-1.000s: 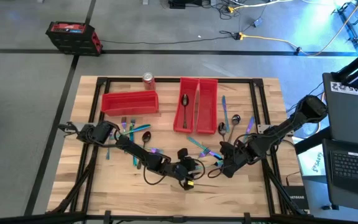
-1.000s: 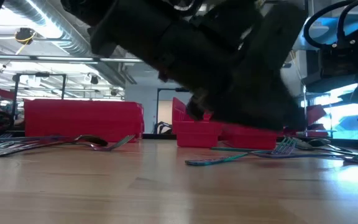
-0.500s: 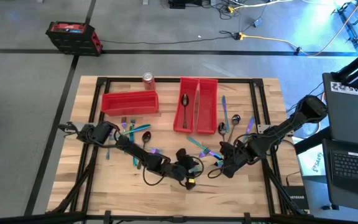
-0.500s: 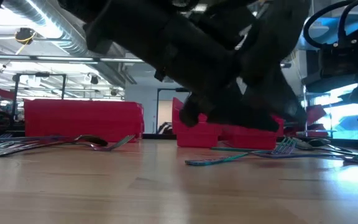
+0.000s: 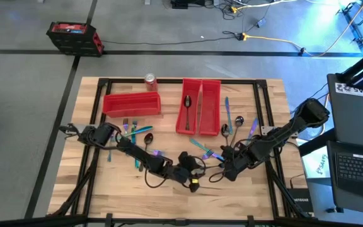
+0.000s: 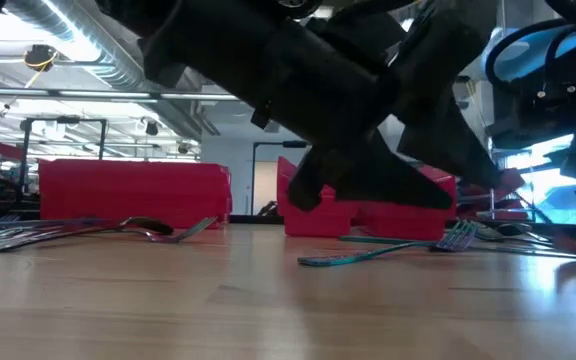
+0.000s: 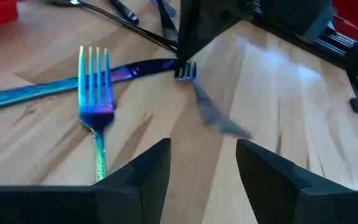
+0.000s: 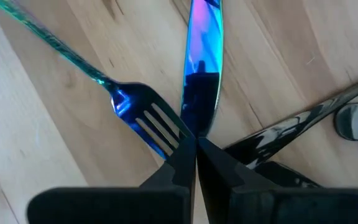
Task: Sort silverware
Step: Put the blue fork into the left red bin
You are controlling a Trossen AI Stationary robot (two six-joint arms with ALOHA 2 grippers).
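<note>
Near the table's front middle, the right gripper (image 8: 194, 149), fingers pressed together, holds a fork by its tines above a knife (image 8: 202, 68); the left gripper (image 7: 202, 163), fingers apart and empty, should close in on that fork's handle to take it.

Left arm stretched low across the worktop from the left side toward the middle front, left claw (image 5: 195, 181) with fingers (image 7: 148, 171) parted, nothing between them. Right arm reaches in from the right edge, bent low; right claw (image 5: 223, 171) near the left one, fingers (image 8: 185, 163) pressed together.
</note>
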